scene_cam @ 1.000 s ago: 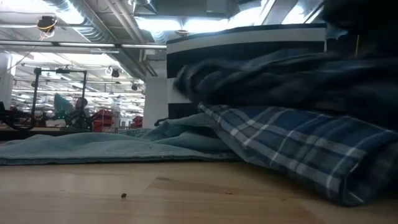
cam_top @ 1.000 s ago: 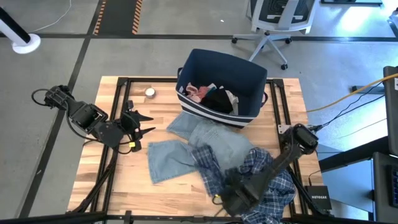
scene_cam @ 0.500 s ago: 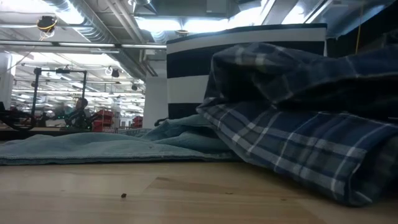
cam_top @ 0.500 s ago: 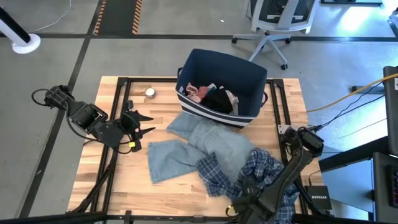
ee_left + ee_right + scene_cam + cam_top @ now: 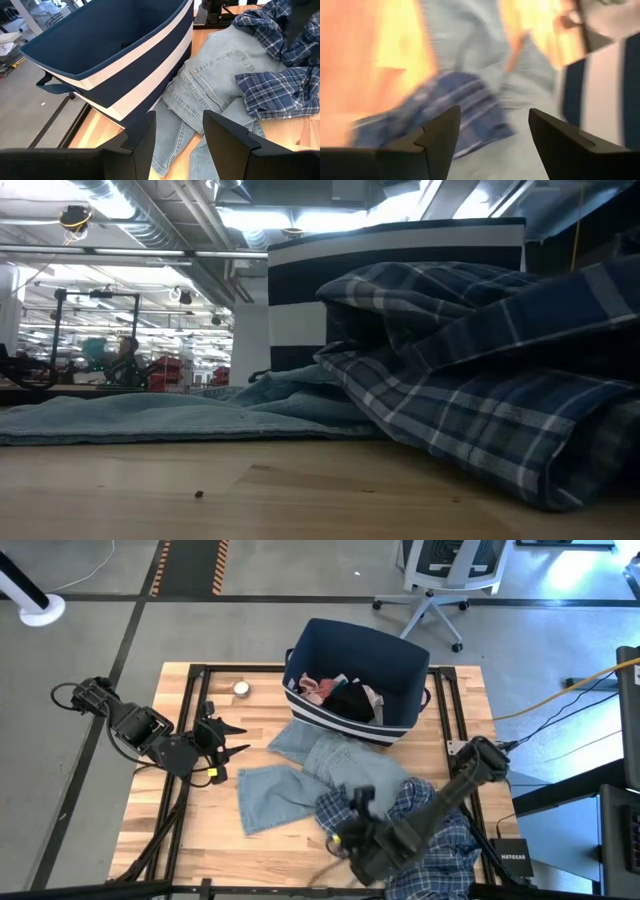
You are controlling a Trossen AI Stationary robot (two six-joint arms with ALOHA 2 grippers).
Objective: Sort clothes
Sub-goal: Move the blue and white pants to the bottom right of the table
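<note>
Over the near bench edge, the right gripper point(image 5: 345, 840) is hovering jaws spread and empty above the plaid shirt point(image 5: 425, 825) lying on the denim point(image 5: 300, 785), so I'd pinch plaid only.

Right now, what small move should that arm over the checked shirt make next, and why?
Probably lower the right gripper onto the blue-white plaid shirt and close on it. Its jaws stand open and empty above the crumpled cloth, which lies on the light blue denim jeans, outside the navy striped fabric bin.
</note>
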